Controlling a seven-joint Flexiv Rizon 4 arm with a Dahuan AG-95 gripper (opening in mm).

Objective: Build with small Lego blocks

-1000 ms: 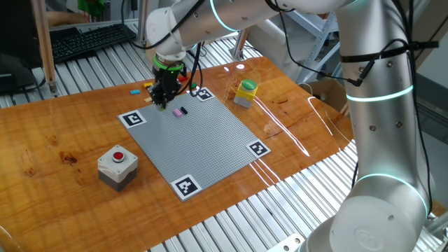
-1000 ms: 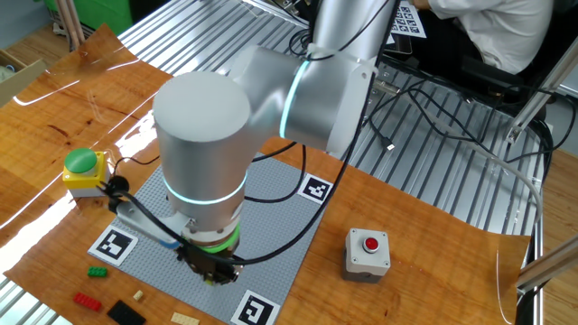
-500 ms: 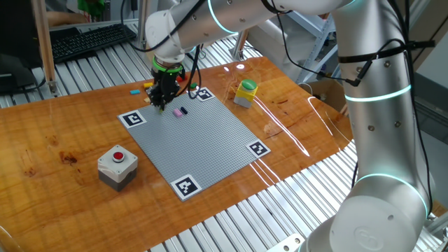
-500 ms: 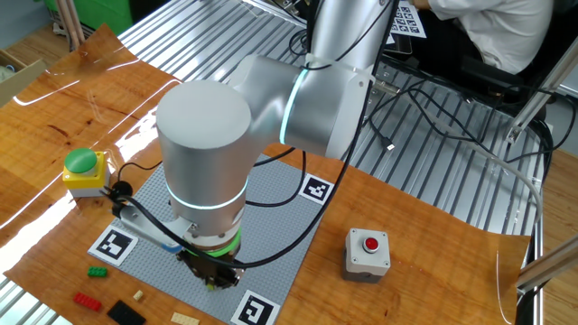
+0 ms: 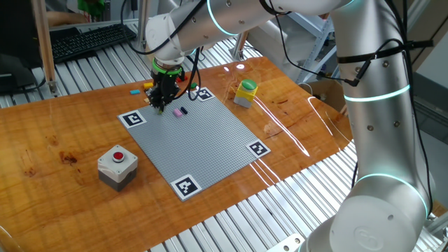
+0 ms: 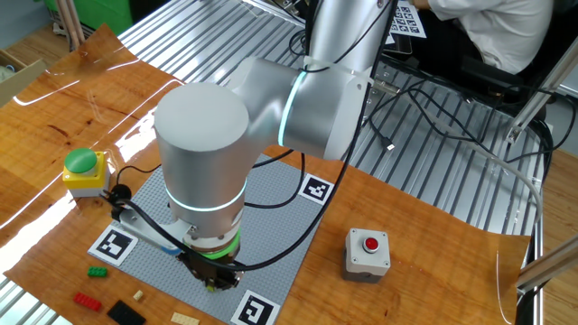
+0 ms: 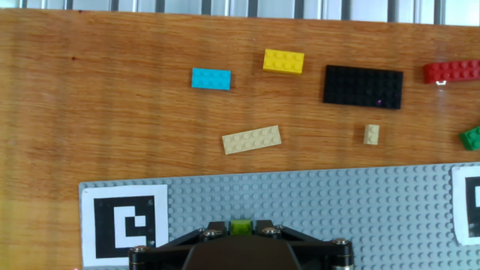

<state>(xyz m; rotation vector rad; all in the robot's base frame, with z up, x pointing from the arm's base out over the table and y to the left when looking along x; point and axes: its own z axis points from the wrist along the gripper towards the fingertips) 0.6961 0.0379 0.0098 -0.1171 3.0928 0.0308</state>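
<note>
Gripper, mostly cropped at the hand view's bottom edge, clamps a small green brick over the grey baseplate near its edge.

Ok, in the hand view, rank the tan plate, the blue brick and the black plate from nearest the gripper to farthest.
Measured from the gripper at the bottom edge, shut on a small green brick:
1. tan plate, on the wood just above the grey baseplate, almost straight ahead.
2. blue brick, higher up, slightly left.
3. black plate, upper right, farthest.
</note>
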